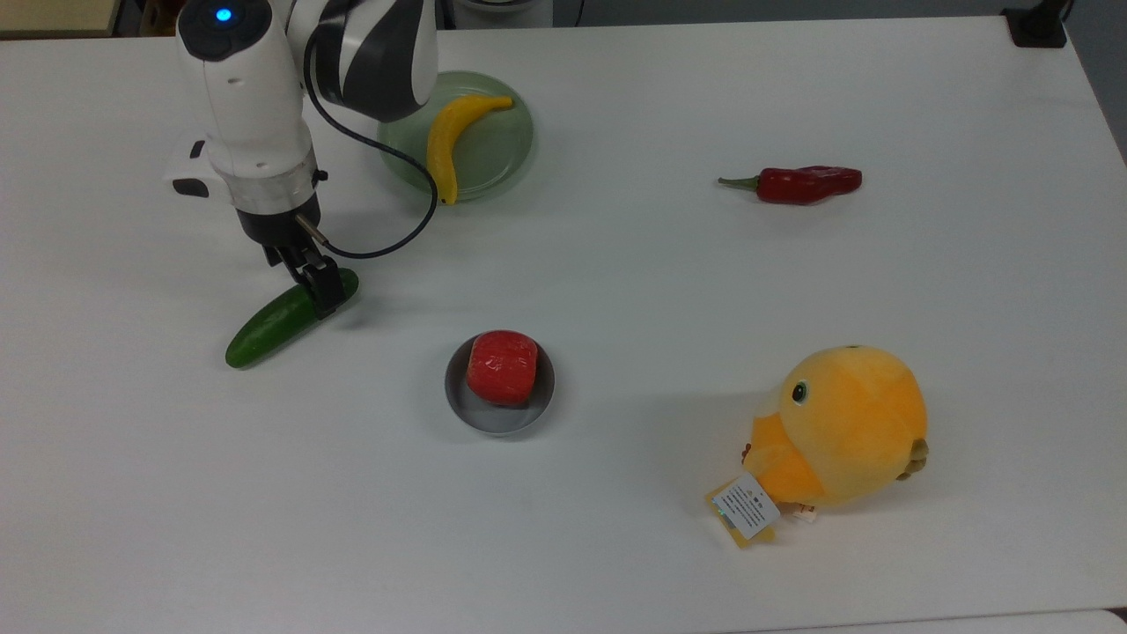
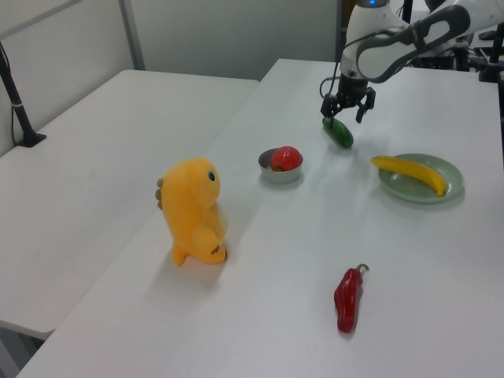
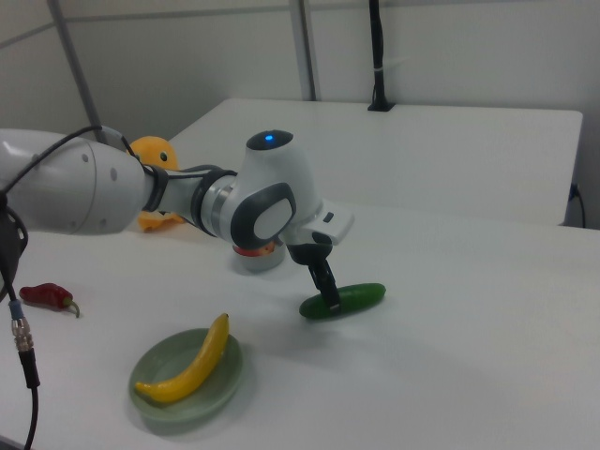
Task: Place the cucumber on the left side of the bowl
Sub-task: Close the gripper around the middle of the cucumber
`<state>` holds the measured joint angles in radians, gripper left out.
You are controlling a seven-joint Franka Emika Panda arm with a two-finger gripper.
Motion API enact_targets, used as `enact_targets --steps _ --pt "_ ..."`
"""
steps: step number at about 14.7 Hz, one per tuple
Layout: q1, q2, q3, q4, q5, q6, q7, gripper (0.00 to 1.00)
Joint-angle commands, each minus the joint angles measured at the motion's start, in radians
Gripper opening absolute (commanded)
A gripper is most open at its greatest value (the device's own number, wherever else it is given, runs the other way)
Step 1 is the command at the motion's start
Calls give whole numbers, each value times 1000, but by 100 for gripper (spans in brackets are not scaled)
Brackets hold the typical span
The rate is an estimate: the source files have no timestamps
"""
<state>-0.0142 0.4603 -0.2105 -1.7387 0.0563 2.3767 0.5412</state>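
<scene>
White table (image 1: 616, 546), bearing: gripper (image 1: 319, 295), fingers spread and still above the cucumber (image 1: 268, 324) near its end on the top view's right; cucumber lying flat, well apart to the top view's left of the grey bowl (image 1: 460, 407).

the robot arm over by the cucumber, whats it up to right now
The gripper is coming down over one end of the cucumber, fingers open and still above it, not yet closed. The cucumber lies flat on the white table, on the top view's left of the bowl, which holds a red fruit. A banana rests on the green plate nearby.
</scene>
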Motion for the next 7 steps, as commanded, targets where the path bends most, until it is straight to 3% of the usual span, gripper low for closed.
enact_targets --steps 1,2,3,4,5,7 --pt "0 21 -4 7 -44 26 10 100" --pt "-1 27 -1 5 -68 26 11 96" --pt "-1 29 0 5 -78 27 13 83" --pt "-1 34 0 5 -78 27 13 81" --pt "-4 40 0 7 -79 29 11 69" --pt "-21 58 13 8 -104 36 13 67"
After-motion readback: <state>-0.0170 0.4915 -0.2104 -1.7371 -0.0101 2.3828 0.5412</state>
